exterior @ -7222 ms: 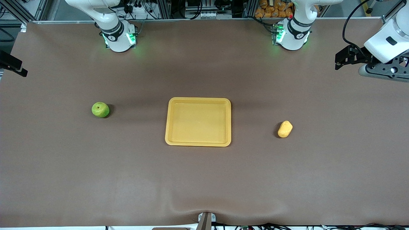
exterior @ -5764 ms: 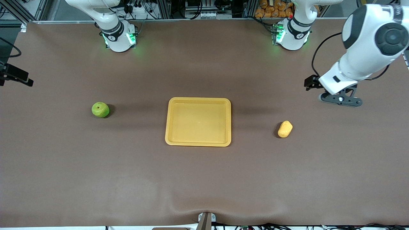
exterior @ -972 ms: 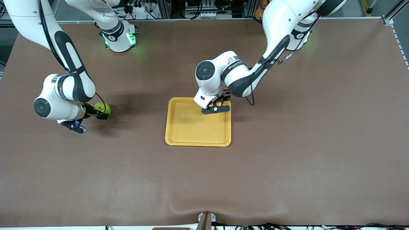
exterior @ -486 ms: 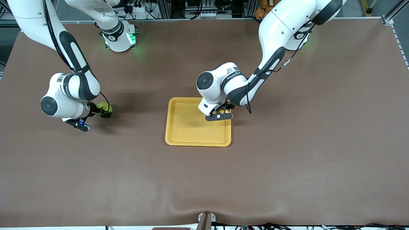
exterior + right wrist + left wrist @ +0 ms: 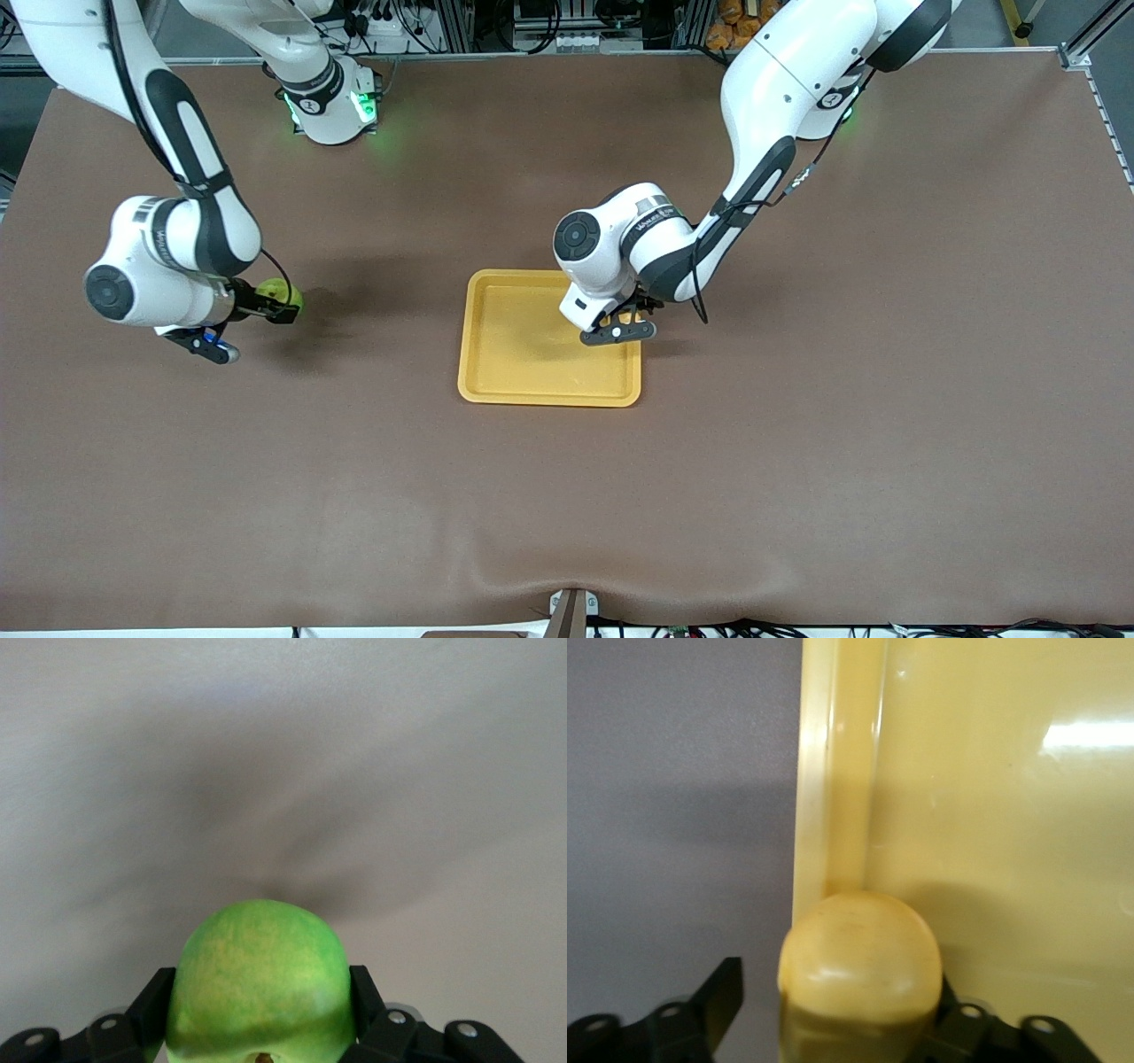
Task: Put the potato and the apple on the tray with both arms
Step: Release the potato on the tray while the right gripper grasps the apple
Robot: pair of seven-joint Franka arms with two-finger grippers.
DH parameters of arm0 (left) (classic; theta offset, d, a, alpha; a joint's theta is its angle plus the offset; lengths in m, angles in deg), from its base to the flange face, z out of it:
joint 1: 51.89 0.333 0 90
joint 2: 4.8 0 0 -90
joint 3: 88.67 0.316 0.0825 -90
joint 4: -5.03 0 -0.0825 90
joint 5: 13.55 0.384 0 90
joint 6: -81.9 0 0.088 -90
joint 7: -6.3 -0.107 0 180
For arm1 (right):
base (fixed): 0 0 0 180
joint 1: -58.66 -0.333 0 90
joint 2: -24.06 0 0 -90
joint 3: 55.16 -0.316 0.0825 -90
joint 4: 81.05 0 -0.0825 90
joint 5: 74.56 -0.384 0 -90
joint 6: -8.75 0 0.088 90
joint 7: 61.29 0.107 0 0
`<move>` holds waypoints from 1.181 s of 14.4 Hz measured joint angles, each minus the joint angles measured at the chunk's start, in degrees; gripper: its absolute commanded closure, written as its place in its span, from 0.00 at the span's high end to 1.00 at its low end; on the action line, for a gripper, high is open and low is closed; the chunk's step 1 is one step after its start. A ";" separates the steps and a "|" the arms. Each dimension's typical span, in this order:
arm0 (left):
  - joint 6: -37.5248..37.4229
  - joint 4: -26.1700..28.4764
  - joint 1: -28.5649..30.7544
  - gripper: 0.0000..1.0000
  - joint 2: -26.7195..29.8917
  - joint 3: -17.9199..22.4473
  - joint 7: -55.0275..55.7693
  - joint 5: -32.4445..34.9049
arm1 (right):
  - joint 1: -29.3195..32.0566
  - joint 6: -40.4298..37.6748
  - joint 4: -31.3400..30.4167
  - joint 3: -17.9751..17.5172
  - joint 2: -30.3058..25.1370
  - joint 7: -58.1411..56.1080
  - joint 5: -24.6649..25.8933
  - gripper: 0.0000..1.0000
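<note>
One tabletop [image 5: 797, 461]: brown mat, both arms working.
Tray: shallow rectangular yellow-orange plastic tray [image 5: 523, 390], tabletop centre.
Left gripper [image 5: 620, 321]: low over the tray's edge toward the left arm's end, fingers parted round the potato.
Right gripper [image 5: 282, 306]: clamped on the apple, near the right arm's end of the tabletop.
Apple: small round bright green apple [image 5: 261, 974]; it's off the mat.
Potato: smooth oblong yellow-orange potato [image 5: 859, 966], in the tray against the rim.
Advice: lift the left gripper straight up so the potato doesn't roll.
Hidden: the wrist mostly covers the potato in the front view.
</note>
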 measured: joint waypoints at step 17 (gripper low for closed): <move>-6.11 -5.73 10.04 1.00 16.67 -0.11 -2.43 -6.35 | -0.90 -17.19 19.97 -10.40 0.51 20.91 -5.20 0.00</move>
